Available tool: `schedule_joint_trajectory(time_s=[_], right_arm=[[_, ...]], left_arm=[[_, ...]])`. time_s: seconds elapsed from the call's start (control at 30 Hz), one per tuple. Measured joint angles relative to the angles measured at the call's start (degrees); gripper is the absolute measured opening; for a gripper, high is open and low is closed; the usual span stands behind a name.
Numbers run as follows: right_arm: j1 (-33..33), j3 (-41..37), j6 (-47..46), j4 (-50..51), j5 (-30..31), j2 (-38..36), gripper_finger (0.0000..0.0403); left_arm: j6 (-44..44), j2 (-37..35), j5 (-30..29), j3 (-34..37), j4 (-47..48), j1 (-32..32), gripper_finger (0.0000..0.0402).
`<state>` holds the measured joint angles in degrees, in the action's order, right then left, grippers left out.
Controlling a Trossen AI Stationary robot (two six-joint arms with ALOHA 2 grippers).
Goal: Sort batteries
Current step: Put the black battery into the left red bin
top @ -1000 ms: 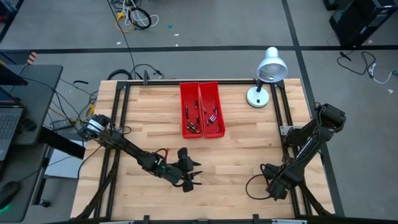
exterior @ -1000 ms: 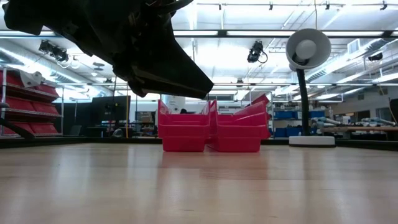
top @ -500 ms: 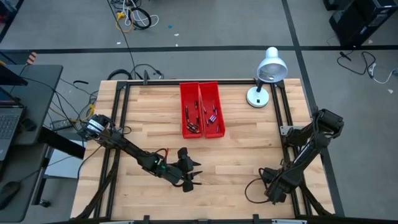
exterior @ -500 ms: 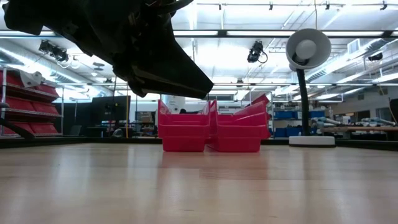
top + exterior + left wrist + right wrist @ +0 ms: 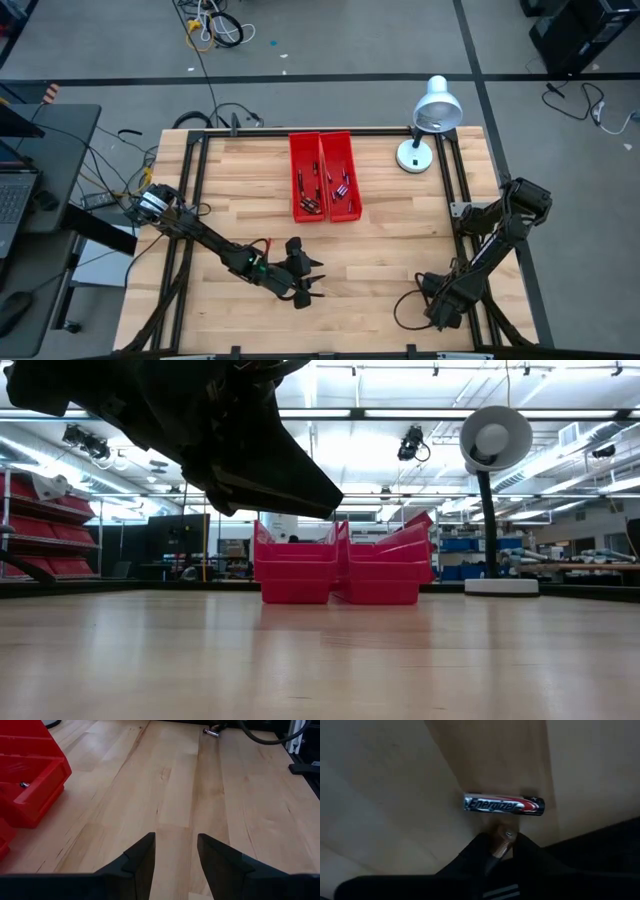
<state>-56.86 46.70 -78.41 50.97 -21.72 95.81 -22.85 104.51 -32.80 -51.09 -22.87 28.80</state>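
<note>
Right pincer [image 5: 501, 851] nearly clenched, copper-coloured battery between its fingers — another battery [image 5: 504, 804] just beyond: silver, red-black end, flat on table [image 5: 395, 780].

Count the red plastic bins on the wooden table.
2. The left red plastic bin and the right red plastic bin stand side by side, touching, at the far middle of the wooden table, left of the white desk lamp. None seems hidden.

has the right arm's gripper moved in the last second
Yes. In the high view the right gripper has slid slightly toward the table's front edge, away from the lamp; the left gripper sits unchanged.
</note>
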Motion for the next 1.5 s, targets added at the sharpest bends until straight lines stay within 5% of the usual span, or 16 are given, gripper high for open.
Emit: schedule_joint_trajectory(time_s=[0.43,0.77,1.0,1.2,1.5], right_arm=[[0.02,0.49,1.16,-0.88,-0.85,0.12,0.0044],[-0.24,8.59,7.74,6.68,1.51,0.38,0.0042],[0.09,14.59,13.04,9.61,10.8,0.31,0.0042],[2.9,17.72,21.55,9.06,25.42,0.21,0.0042],[15.4,18.02,44.77,-1.19,41.6,0.17,0.0043]], left_arm=[[0.0,0.0,0.0,0.0,0.02,0.0,0.0163],[0.02,0.0,0.0,0.0,0.0,0.0,0.0163],[0.02,0.0,0.0,0.0,-0.02,0.0,0.0163],[0.15,0.0,0.0,0.0,-0.14,-0.25,0.0163],[2.03,0.0,-0.02,0.0,-1.12,-1.1,0.0163]])
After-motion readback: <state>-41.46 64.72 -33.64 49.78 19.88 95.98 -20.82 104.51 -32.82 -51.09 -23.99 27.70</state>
